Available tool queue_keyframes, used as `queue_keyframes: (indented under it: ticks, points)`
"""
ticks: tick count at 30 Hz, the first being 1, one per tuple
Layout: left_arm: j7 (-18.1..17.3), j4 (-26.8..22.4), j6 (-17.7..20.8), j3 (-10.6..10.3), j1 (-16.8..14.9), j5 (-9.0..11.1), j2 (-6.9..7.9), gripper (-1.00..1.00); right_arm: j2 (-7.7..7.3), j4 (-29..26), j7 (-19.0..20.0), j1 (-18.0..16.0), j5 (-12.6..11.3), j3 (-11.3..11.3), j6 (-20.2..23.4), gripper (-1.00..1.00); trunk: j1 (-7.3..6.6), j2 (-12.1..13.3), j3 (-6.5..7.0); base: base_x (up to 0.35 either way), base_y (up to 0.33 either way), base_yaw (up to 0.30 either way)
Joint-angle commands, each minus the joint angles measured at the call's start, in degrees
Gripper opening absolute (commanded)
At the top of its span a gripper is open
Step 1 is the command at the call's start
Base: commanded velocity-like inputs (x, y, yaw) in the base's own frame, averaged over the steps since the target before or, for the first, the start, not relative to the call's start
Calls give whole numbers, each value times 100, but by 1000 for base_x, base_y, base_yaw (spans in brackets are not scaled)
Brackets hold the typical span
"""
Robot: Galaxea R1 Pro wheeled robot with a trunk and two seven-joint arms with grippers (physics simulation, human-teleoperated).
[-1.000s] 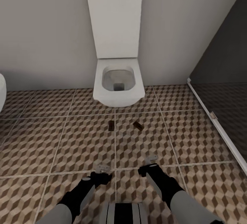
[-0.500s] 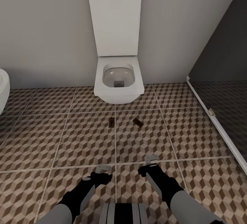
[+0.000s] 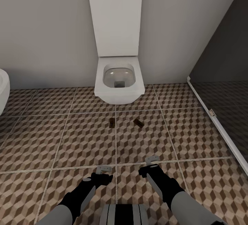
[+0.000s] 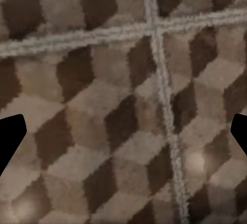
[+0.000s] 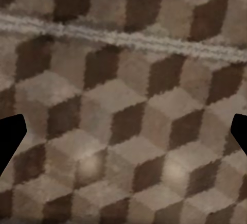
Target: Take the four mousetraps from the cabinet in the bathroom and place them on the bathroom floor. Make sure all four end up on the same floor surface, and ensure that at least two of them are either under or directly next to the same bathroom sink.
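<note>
Two mousetraps (image 3: 112, 124) (image 3: 138, 123) are laid on the bathroom floor (image 3: 69, 142) before the toilet (image 3: 119, 83), probably as dropped. The left hand (image 3: 103, 169) and right hand (image 3: 152, 160) are kept wide and empty.

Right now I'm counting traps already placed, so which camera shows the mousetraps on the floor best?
The head view: two mousetraps lie on the patterned floor in front of the toilet. Both wrist views show floor tiles, no traps.
</note>
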Motion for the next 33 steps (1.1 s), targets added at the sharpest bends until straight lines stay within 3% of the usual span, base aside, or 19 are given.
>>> queue_keyframes:
  ticks: [1, 14, 18, 33]
  points:
    - [4, -9, 31, -20, -1, 59, 4, 100, -5, -8, -53, -4, -60, 38, 21, 100, -1, -1, -4, 0, 0, 0]
    - [4, -9, 31, -20, -1, 59, 4, 100, -5, -8, -53, -4, -60, 38, 21, 100, -1, -1, -4, 0, 0, 0]
    - [4, -7, 31, -20, -1, 59, 4, 100, -5, -8, -53, -4, -60, 38, 21, 100, -11, 4, 85, 0, 0, 0]
    - [4, -4, 31, -19, -1, 59, 4, 100, -5, -8, -53, -4, -60, 38, 18, 100, -341, 606, 354, 0, 0, 0]
